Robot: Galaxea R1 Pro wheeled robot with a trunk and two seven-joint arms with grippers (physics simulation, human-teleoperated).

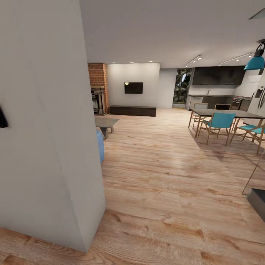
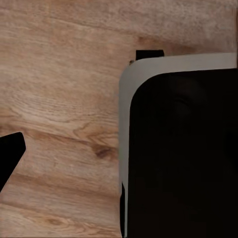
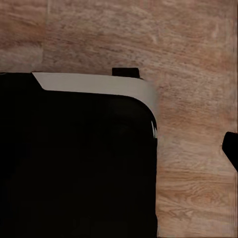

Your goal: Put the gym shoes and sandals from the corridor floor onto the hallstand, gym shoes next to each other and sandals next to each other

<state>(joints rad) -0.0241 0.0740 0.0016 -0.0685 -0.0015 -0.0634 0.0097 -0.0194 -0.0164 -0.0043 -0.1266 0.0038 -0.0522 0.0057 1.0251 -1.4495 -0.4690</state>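
Note:
The gym shoes, the sandals and the hallstand are out of view. Light brown wood-plank floor (image 1: 165, 191) stretches ahead into an open living and dining room. In the left wrist view a dark fingertip (image 2: 8, 159) juts in over the floor (image 2: 59, 99), beside the robot's black, white-edged base (image 2: 178, 158). The right wrist view has another dark fingertip (image 3: 231, 148) at the frame edge, over floor (image 3: 193, 49) and next to the same base (image 3: 79, 158). Nothing is seen between the fingers.
A white wall corner (image 1: 88, 206) stands close on the left. Beyond it are a blue seat (image 1: 100, 145) and a low grey table (image 1: 106, 123). A dining table (image 1: 228, 113) with teal chairs (image 1: 219, 125) stands at the right, and a dark object (image 1: 258, 201) at the right edge.

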